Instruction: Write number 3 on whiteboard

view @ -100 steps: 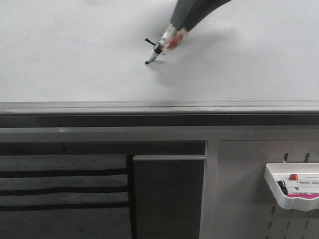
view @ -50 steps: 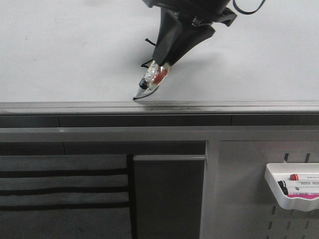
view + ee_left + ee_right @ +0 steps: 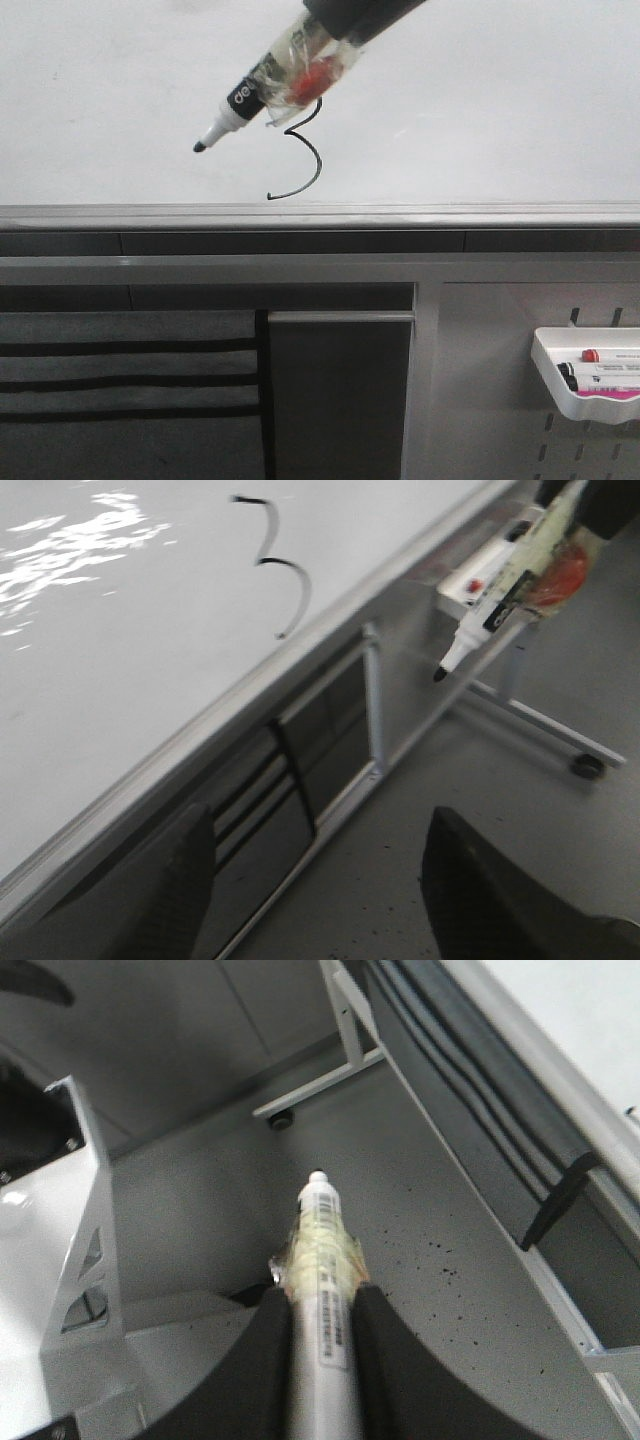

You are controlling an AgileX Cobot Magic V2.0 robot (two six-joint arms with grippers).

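Front view: the number 3 (image 3: 300, 155) stands in thin black line on the whiteboard (image 3: 110, 100), its tail curling down close to the grey rail (image 3: 320, 214). The marker (image 3: 262, 90) hangs above and beside it, tip clear of the board, its barrel wrapped in clear tape with a red patch. The right tool's fingertips are cut off by the top edge here. A small tray (image 3: 590, 385) of spare markers hangs on the frame below.

Left wrist view: the digit (image 3: 275, 575) lies on the glossy board (image 3: 120, 660), with the marker (image 3: 505, 585) held well off the board, the floor showing behind it. The left tool (image 3: 315, 880) is spread wide and holds nothing.

Right wrist view: the right tool (image 3: 318, 1320) is closed on the marker (image 3: 322, 1260), fingers clamping the taped barrel midway, tip pointing away.

The marker looks light, stiff and smooth; the tape probably adds grip. The board is hard and slick, so wet ink would likely smear if brushed.
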